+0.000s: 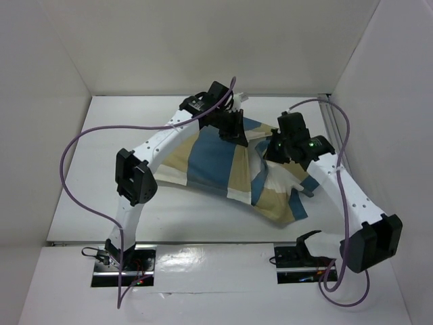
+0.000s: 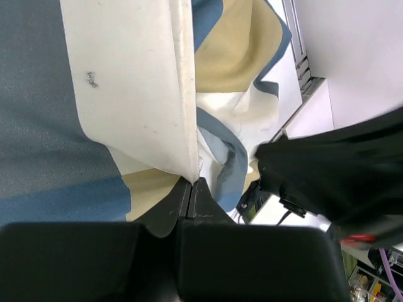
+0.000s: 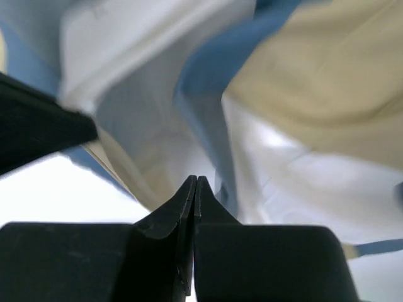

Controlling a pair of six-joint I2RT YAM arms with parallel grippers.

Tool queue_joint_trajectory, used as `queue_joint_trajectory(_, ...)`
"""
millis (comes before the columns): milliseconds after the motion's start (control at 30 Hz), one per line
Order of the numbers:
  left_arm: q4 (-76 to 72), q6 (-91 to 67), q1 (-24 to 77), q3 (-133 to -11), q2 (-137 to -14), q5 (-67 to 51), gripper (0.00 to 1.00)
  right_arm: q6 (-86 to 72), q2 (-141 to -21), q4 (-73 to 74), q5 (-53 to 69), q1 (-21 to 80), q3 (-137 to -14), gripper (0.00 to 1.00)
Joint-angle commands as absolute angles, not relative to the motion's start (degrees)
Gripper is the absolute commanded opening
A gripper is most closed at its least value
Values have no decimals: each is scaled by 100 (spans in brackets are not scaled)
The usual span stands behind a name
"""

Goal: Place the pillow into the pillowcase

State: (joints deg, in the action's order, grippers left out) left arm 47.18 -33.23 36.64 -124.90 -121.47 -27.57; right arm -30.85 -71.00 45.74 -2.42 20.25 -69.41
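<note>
From above, the pillowcase (image 1: 220, 162) lies spread across the middle of the white tabletop (image 1: 203, 220). It is thin, limp cloth in big blue, tan and cream blocks, flat on its left half and rucked into folds on the right. Both arms reach over it from the near edge. The left end effector (image 1: 235, 130) is at the cloth's far edge. The right end effector (image 1: 274, 152) is near it to the right, down among the folds, and the fabric rises in a low tent towards the two of them. Purple cables (image 1: 76, 145) loop from each arm.

The left wrist camera shows what the overhead view cannot. The two black fingers (image 2: 170, 209) are pressed together, with the stitched hem of a cream panel running straight down into their tips — closed on the pillowcase. The panel is matte with a small dark fleck on it, and beyond it blue-edged folds sag around a softer white patch. The right arm (image 2: 334, 170), black and bulky, crowds the right of that view.

The right wrist camera is blurred. Its fingers (image 3: 169, 215) meet tip to tip with no gap, and blue, tan and white folds hang right at the tips. Whether any cloth is nipped between them I cannot tell.

The pillow I cannot pick out for certain — the white inside the folds could be it or a cream block.
</note>
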Motion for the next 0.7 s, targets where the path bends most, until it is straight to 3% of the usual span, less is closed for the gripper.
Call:
queue_joint_trajectory(0, 4447, -3278, 3568, -12754, -12015, -3041, 0, -3383, -7391, 4064, 623, 2135, -6426, 0)
queue_joint_trajectory(133, 4447, -3331, 3568, -12385, -11883, -3041, 0, -3533, -8057, 2674, 1045, 2206, -5915, 0)
queue_joint_trajectory(267, 4447, -3279, 3463, -12121, -11655, -2874, 0, -3210, -9270, 2748, 862, 2206, -6920, 0)
queue_joint_trajectory(500, 4447, -3226, 3349, -11988, -11593, -2874, 0, -2733, -8176, 4136, -332, 2206, -7954, 3)
queue_joint_trajectory(533, 4447, -3226, 3349, -11988, -11654, -2926, 0, -2820, -8009, 4270, -517, 2145, -7841, 8)
queue_joint_trajectory(600, 4447, -3226, 3349, -11988, -11725, -2979, 0, -2892, -7612, 4420, -676, 1997, -7342, 45)
queue_joint_trajectory(667, 4447, -3226, 3349, -12040, -11777, -2979, 0, -2944, -7463, 4491, -379, 1855, -6998, 68)
